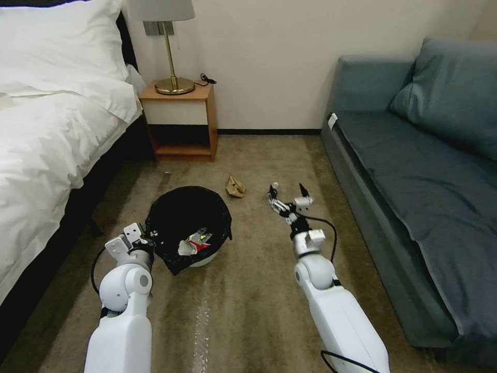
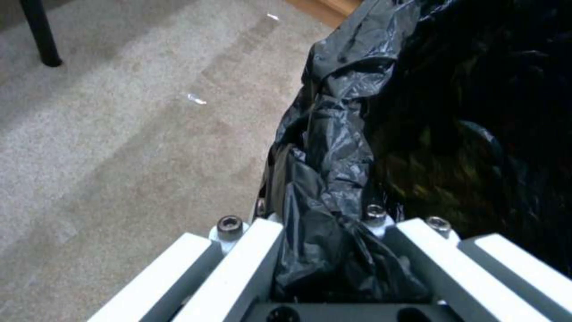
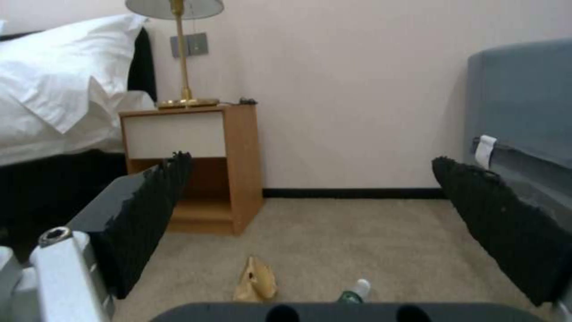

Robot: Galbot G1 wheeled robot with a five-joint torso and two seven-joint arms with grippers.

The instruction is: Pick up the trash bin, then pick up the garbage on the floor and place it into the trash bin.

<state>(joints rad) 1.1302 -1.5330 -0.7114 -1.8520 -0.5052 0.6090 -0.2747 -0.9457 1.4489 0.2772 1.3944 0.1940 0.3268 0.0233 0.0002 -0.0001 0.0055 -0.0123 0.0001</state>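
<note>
While the bed [image 1: 46, 119] fills the robot's left side and the sofa [image 1: 424, 171] its right, a strip of carpet [image 1: 248, 311] runs between them up to the wall, where a nightstand [image 1: 181, 122] carries a brass lamp [image 1: 171, 57].

The trash bin [image 1: 204, 259], white with a black bag [image 1: 178, 212] draped over its rim, sits low on the left of that strip, tilted toward the robot. Inside it lie a red-and-white carton [image 1: 199, 239] and a pale crumpled scrap beside it.

The left gripper [image 1: 145, 237] is at the bin's near left rim. In the left wrist view its jaws are pressed together on a fold of the bag at the rim [image 2: 334, 250], so the bin is held by that edge.

The right gripper [image 1: 288, 196] hangs out over the carpet to the right of the bin, well apart from it. Its jaws stand wide open with nothing between them; the right wrist view shows its two black ridged pads [image 3: 143, 214] far apart.

The tan paper wad [image 1: 235, 187] lies on the carpet beyond the bin, between it and the nightstand, a little to the left of the right gripper. A small green bottle [image 3: 356, 291] with a white cap lies just beside the wad, close under the open gripper.
</note>
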